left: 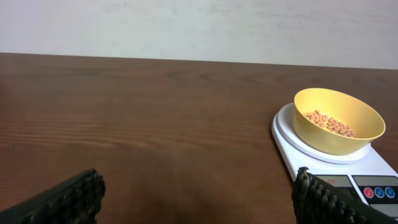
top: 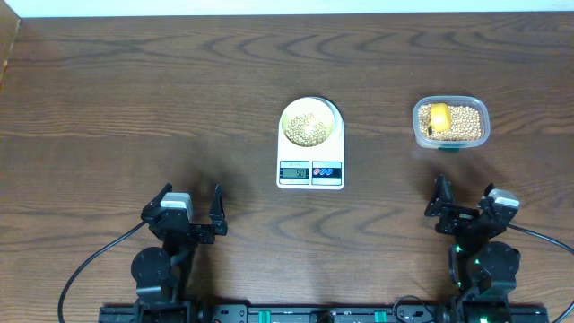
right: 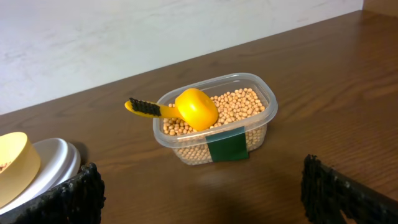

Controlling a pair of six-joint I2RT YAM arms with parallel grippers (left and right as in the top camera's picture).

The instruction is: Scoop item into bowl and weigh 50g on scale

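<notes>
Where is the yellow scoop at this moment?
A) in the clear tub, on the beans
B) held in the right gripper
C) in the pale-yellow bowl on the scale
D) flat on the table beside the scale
A: the right wrist view shows the yellow scoop lying on the beans inside the clear tub.

White flat scale [top: 310,182] sits mid-table, grey display + 3 coloured btns along its near edge; digits show but look too small to read for sure. Small round pale-yellow bowl [left: 339,140] stands upright on the scale's top, approx centred. Tan pea-sized beans [left: 333,123] lie in a shallow layer at the bowl's bottom, well below the rim; many more fill the clear tub [right: 268,102] right of the scale
</notes>
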